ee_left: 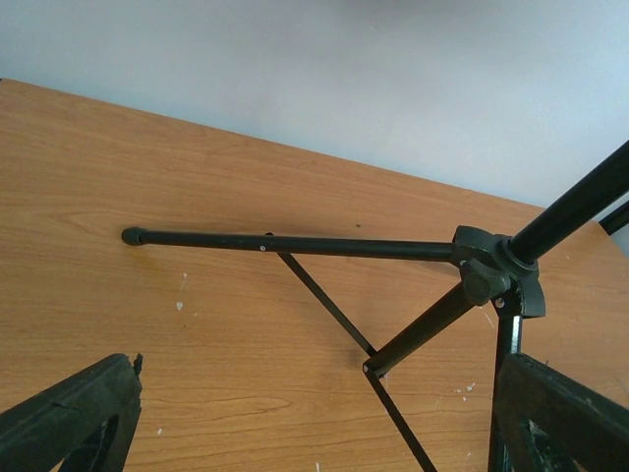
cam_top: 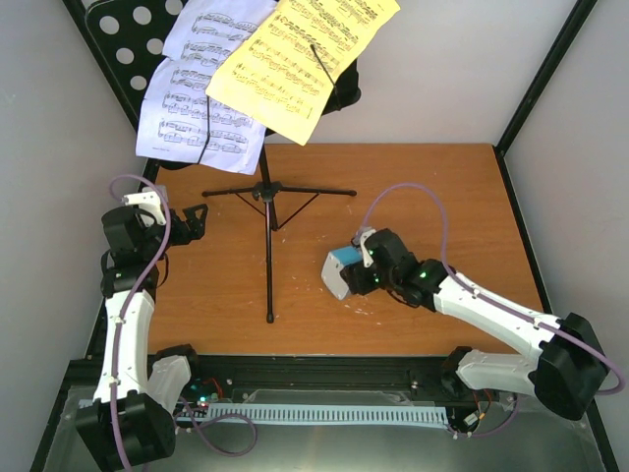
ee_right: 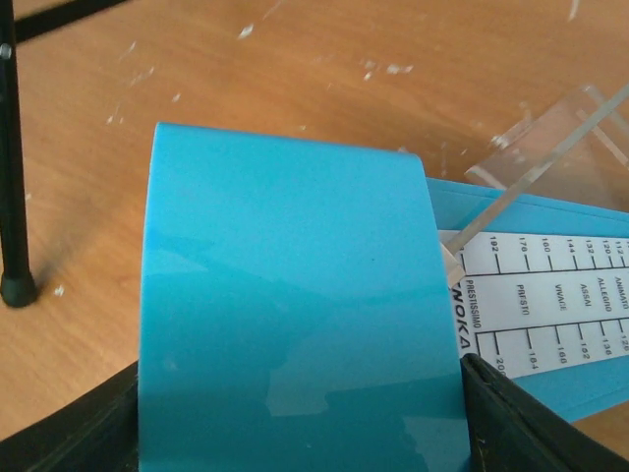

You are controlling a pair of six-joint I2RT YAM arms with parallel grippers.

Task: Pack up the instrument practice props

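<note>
We log the black tripod music stand (cam_top: 268, 193) upright on the table (cam_top: 452, 187), yellow page (cam_top: 305, 59) and white pages (cam_top: 192, 108) on its desk. Right of its near leg, right gripper (cam_top: 358, 273) clamps the blue metronome (cam_top: 341, 272). Left of it, left gripper (cam_top: 194, 222) gapes wide, empty

Left arm (cam_top: 126, 329), right arm (cam_top: 491, 313): white link shells, black joint housings, black jaws. Lilac cable (cam_top: 405, 186) loops back from behind jaws along each arm. Green lights (cam_top: 423, 276) just behind right jaws. White bracket (cam_top: 145, 200) behind left jaws.
</note>
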